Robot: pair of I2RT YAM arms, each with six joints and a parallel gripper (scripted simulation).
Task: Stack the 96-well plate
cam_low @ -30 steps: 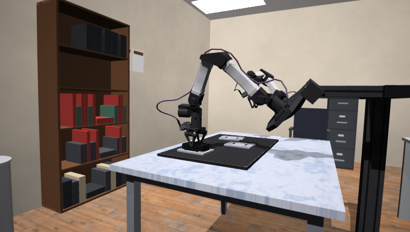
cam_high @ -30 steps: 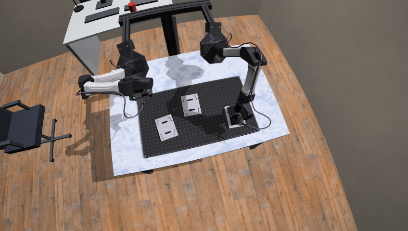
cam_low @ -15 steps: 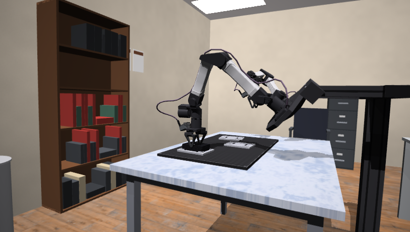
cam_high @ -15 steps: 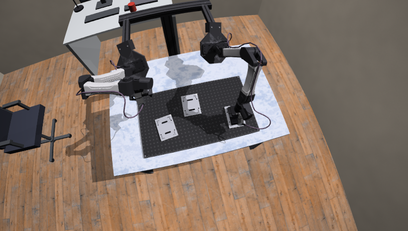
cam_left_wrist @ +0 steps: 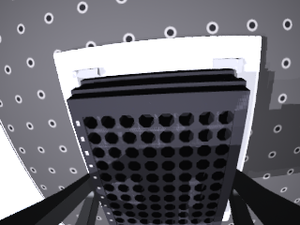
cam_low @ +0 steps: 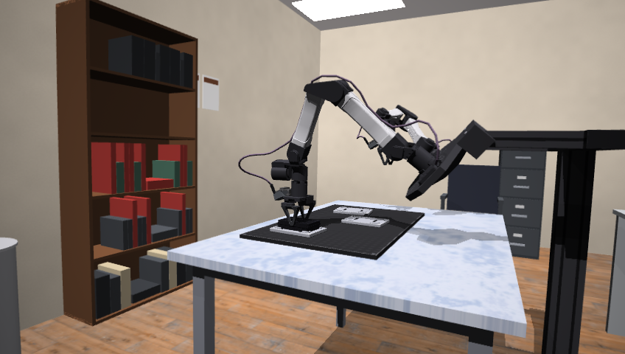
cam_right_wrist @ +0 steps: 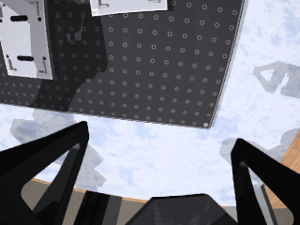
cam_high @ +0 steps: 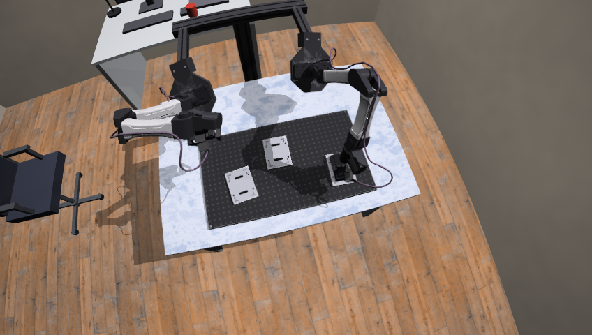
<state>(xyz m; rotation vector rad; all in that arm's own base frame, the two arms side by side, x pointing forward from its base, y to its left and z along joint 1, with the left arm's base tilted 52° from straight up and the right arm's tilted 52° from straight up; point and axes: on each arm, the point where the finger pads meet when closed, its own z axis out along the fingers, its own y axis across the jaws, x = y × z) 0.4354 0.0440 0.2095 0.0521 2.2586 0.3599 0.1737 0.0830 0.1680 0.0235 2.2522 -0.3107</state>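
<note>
Blue-mottled white tabletop spreads beneath you, operator, carrying the dark perforated board. Two pale nests, one midway and one farther along, carry no plate, so N1 has presumably given up its own. Over at N2, white rim showing, you've got dark tiers, one above another!

The upper plate lies directly between your left gripper's fingers, one along each long side, clamped wide on it: a straddle that likely keeps it square above the lower plate. Whether it's fully seated, you can't tell; nor can you confirm A1 over A1. Check both before letting go, because a tilt could unseat the lower one.

And your right gripper? Fingers apart, nothing between them, parked well away, presumably to leave the left arm room.

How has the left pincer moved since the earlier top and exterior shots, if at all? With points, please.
No, not visibly: against the nest (cam_high: 331, 176) (cam_low: 312, 233) (cam_left_wrist: 155, 52), the left pincer (cam_high: 340, 169) (cam_low: 298, 220) (cam_left_wrist: 162, 176) sits in the same spot in both views.
</note>
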